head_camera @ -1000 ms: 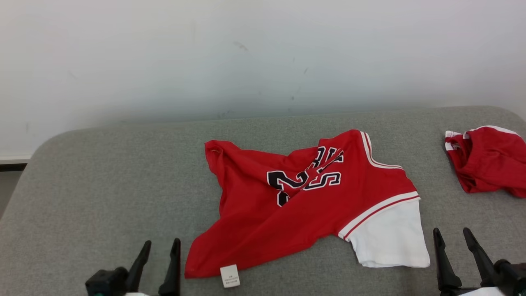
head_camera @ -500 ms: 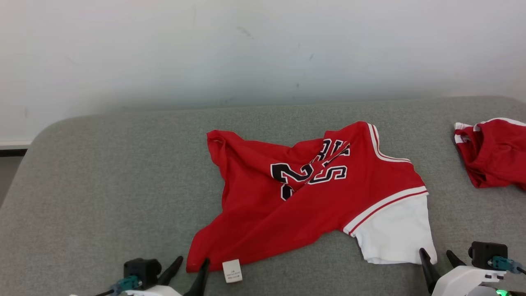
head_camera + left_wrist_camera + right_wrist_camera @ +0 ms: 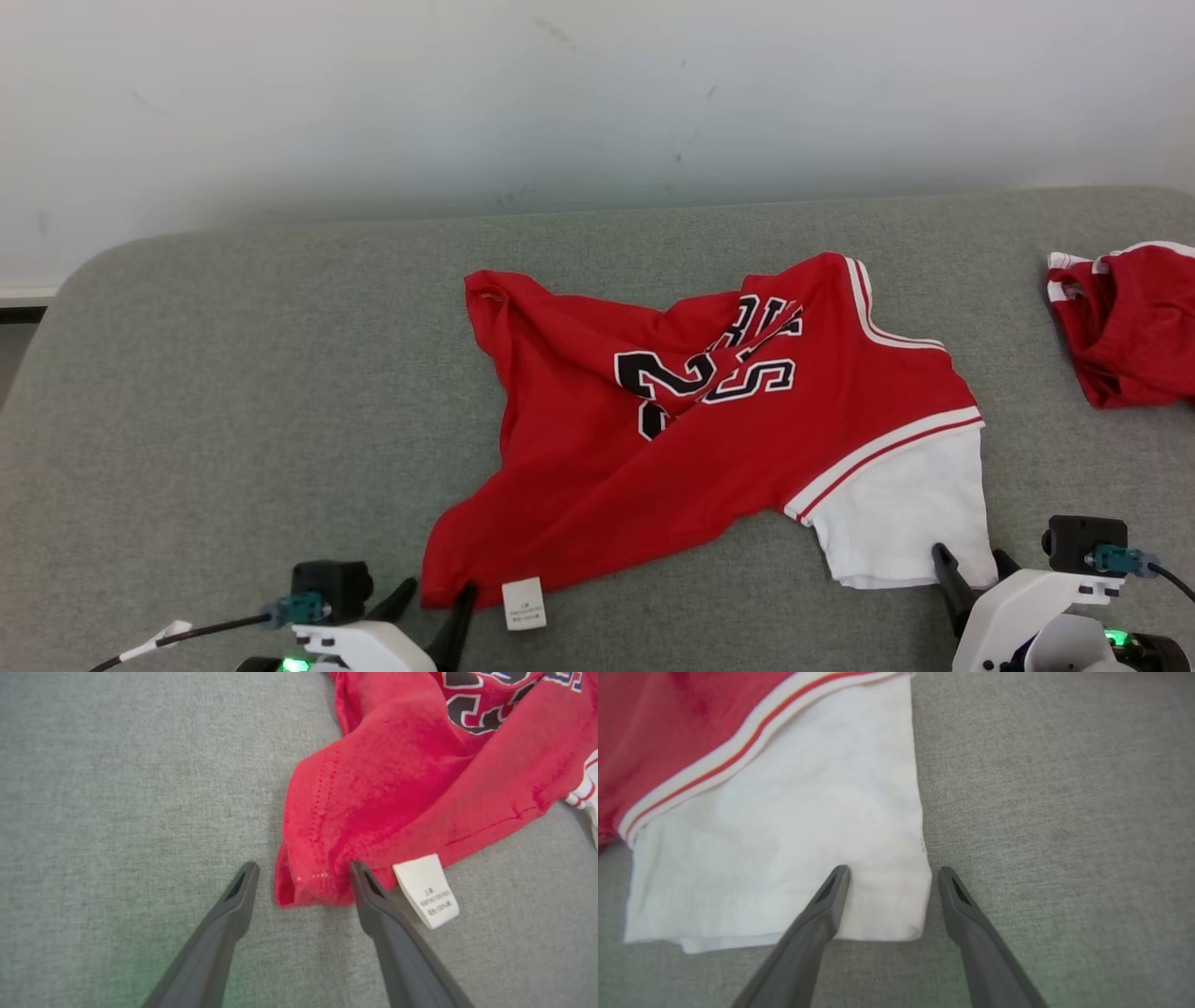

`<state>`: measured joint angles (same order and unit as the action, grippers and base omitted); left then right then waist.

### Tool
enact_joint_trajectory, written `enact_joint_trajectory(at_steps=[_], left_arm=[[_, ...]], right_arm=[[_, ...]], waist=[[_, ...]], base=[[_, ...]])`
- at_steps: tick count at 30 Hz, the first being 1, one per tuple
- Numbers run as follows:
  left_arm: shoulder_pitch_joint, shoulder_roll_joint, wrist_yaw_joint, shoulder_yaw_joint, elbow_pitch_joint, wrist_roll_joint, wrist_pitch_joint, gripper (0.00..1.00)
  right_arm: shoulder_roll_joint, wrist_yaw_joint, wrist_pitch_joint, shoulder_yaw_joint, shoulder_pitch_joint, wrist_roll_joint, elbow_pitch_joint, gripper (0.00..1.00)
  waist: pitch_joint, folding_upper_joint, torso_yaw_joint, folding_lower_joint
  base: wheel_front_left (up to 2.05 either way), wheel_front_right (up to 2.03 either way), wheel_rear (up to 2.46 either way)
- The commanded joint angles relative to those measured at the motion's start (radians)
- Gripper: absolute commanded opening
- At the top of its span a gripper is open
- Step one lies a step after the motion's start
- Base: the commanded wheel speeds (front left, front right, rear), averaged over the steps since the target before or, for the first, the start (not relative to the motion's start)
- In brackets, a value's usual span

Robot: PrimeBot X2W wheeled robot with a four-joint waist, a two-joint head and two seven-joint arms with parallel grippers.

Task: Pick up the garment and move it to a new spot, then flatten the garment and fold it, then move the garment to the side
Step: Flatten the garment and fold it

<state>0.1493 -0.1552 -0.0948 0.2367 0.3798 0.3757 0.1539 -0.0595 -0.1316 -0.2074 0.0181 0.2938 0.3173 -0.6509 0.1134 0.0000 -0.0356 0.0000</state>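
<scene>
The crumpled red garment (image 3: 709, 439) lies mid-frame on the grey cushion (image 3: 233, 392). Both grippers stand wide open, holding nothing: the left gripper (image 3: 303, 872) straddles its lower-left corner and the right gripper (image 3: 893, 872) the corner of its white sleeve (image 3: 784, 812), likely to pinch both for a lift. Another red garment (image 3: 1130, 327) sits well apart at the right edge, not in the way.

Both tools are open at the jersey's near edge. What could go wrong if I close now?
The left tool straddles only the jersey's bunched red corner; a shallow pinch could slip off.
The right tool brackets the white sleeve's corner, one finger over cloth; it might catch one layer only.
</scene>
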Motion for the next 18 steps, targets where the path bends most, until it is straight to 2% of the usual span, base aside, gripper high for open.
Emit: enact_joint_trajectory(at_steps=[1, 2, 3, 4, 5, 6, 7, 18], left_arm=[[0.004, -0.005, -0.002, 0.002, 0.004, 0.007, 0.002, 1.00], [0.004, -0.005, -0.003, 0.003, 0.003, 0.010, 0.001, 1.00], [0.003, -0.003, -0.005, 0.006, 0.002, 0.016, 0.003, 1.00], [0.002, 0.000, -0.007, 0.008, 0.002, 0.019, 0.006, 0.46], [0.000, 0.003, -0.009, 0.011, -0.002, 0.022, 0.004, 0.05], [-0.003, 0.005, -0.008, 0.013, -0.007, 0.025, 0.002, 0.00], [-0.006, 0.006, -0.009, 0.014, -0.010, 0.030, 0.002, 0.00], [-0.043, -0.004, -0.001, 0.005, -0.049, 0.050, -0.040, 0.00]], right_arm=[[0.012, 0.002, -0.026, -0.021, -0.017, 0.017, -0.036, 1.00], [0.014, 0.001, -0.027, -0.029, -0.018, 0.022, -0.040, 1.00], [0.016, 0.000, -0.029, -0.038, -0.018, 0.025, -0.043, 0.96], [0.017, -0.001, -0.030, -0.045, -0.019, 0.030, -0.046, 0.62], [0.018, -0.002, -0.029, -0.050, -0.021, 0.037, -0.049, 0.46], [0.019, -0.002, -0.028, -0.055, -0.022, 0.042, -0.052, 0.17], [0.019, -0.002, -0.018, -0.060, -0.023, 0.049, -0.050, 0.00], [0.000, 0.000, 0.121, -0.041, -0.030, 0.098, 0.004, 0.00]], waist=[[0.001, 0.0000, 0.000, 0.0000], [0.002, 0.0000, 0.000, 0.0000], [0.002, 0.0000, 0.000, 0.0000], [0.002, 0.0000, 0.000, 0.0000], [0.001, 0.0000, 0.000, 0.0000], [0.000, 0.0000, 0.000, 0.0000], [-0.002, 0.0000, 0.001, 0.0000], [-0.066, 0.0000, 0.005, 0.0000]], base=[[0.00, 0.00, 0.00], [0.00, 0.00, 0.00], [0.00, 0.00, 0.00], [0.00, 0.00, 0.00], [0.00, 0.00, 0.00], [0.00, 0.00, 0.00], [0.00, 0.00, 0.00], [0.00, 0.00, 0.00]])
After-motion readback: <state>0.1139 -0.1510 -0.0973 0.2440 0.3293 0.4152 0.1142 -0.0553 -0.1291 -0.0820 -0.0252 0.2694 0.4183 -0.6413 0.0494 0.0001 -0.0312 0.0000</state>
